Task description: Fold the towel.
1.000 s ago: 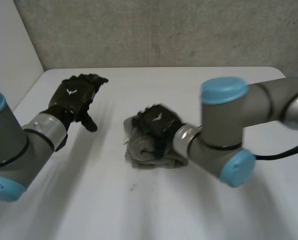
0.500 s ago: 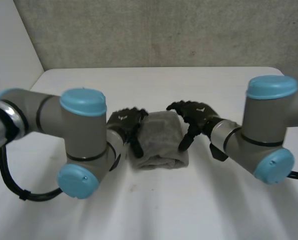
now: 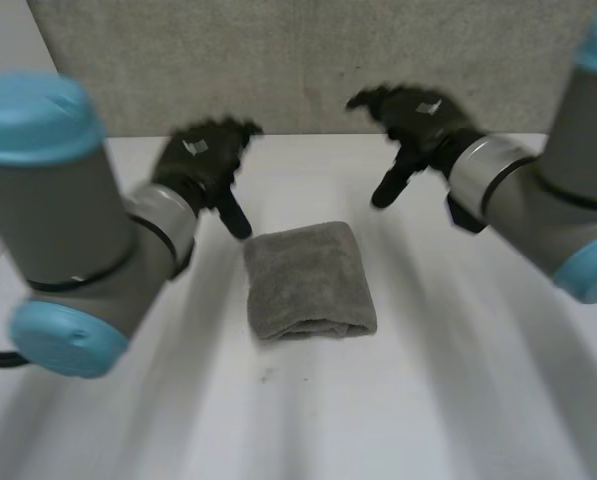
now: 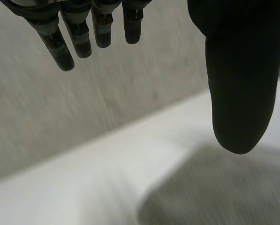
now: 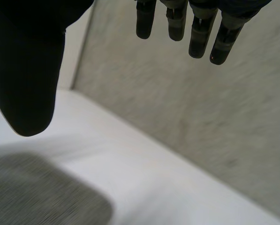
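Since the towel (image 3: 308, 282) lies folded into a compact pad at the middle of the table (image 3: 458, 400), both hands hover clear of it. The left hand (image 3: 200, 160) is far-left, the right hand (image 3: 418, 112) far-right. Both have fingers loosely straight and hold nothing. Fold likely done.

**Towel mid-table, a hand on either side**

The folded towel (image 3: 309, 282) lies on the table (image 3: 428, 400), near its middle. The left hand (image 3: 200, 160) hangs behind and left of it, the right hand (image 3: 418, 115) behind and right, neither touching it. A wall (image 3: 308, 60) stands behind the table.
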Controlling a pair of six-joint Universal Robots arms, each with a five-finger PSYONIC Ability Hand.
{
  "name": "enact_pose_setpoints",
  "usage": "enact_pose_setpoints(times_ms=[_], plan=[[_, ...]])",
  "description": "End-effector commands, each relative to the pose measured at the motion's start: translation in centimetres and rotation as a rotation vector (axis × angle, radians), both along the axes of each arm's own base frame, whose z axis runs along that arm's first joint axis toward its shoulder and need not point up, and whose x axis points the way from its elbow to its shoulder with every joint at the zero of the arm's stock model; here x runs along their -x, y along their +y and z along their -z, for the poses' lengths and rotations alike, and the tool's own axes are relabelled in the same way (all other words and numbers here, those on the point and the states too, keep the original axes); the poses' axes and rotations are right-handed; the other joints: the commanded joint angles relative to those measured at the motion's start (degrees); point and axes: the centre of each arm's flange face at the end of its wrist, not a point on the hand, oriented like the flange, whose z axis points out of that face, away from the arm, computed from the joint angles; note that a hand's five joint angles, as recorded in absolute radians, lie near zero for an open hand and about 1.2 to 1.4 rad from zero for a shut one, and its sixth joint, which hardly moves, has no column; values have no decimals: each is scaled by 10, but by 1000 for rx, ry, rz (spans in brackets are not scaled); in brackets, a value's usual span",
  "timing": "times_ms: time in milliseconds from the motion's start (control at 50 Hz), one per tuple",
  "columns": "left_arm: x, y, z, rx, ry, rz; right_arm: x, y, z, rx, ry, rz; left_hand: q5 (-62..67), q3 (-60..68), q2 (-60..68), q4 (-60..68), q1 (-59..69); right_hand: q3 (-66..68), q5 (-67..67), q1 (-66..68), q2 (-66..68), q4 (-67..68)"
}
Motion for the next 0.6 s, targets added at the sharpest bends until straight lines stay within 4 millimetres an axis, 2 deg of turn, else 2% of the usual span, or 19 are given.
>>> enact_pose_setpoints(times_ms=[20, 40, 100, 180, 340, 600], plan=[[-55, 12, -69, 125, 73, -116, 52, 20, -46, 111, -26, 281, -4, 11, 11, 11, 12, 5, -16, -4, 3, 0], [-66, 15, -73, 132, 75, -140, 59, 26, -47, 116, -13, 321, -4, 11, 11, 11, 12, 5, -16, -4, 3, 0], [-73, 18, -74, 137, 75, -153, 68, 32, -39, 105, 23, 356, -2, 12, 13, 12, 13, 5, -16, -4, 3, 0], [-81, 23, -75, 135, 83, -171, 70, 33, -33, 95, 53, 345, -7, 7, 8, 7, 8, 5, -16, -4, 3, 0], [-74, 30, -73, 121, 91, -143, 73, 29, -32, 89, 51, 334, -14, 0, 1, 1, 2, 5, -16, -4, 3, 0], [-73, 24, -77, 143, 102, -147, 74, 27, -35, 112, 48, 340, -14, 0, 1, 1, 2, 5, -16, -4, 3, 0]])
